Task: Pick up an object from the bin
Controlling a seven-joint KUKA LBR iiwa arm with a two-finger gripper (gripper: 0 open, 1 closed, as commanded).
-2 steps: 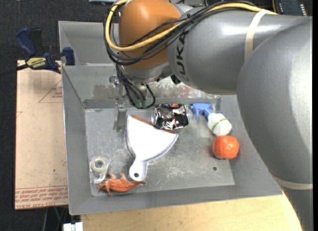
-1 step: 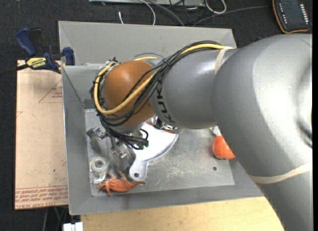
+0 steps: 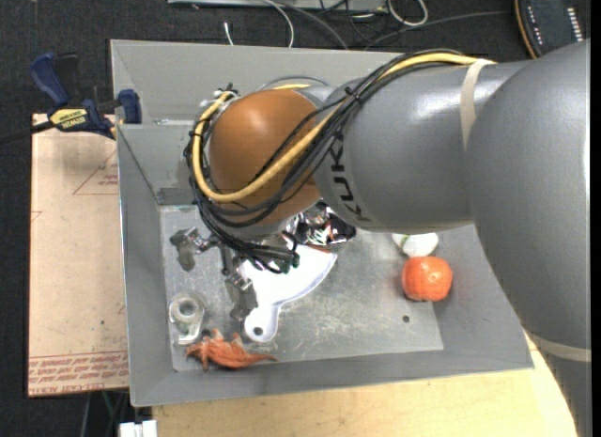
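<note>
Though the arm (image 3: 423, 144) hides much of the bin (image 3: 362, 324), gripper (image 3: 214, 275) spread, over half-covered white flat utensil (image 3: 286, 285)

- Bin (image 3: 376, 332): grey metal, matt, with a scuffed floor.
- Robot arm (image 3: 451, 144): smooth grey casing with a soft sheen.
- Wrist cover (image 3: 258, 144): smooth, orange-brown, slightly glossy.
- Orange ball (image 3: 427, 278): matt skin.
- White flat piece (image 3: 296, 283): smooth, glossy plastic.
- Orange starfish toy: bumpy, with pointed arms.
- Small clear ring (image 3: 186, 311): glassy-looking plastic.

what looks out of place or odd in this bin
Nothing stands out. The flat white piece, the small clear ring and the orange starfish toy lie close together on the bin floor, the orange ball apart from them; nothing looks spilled or broken.
</note>
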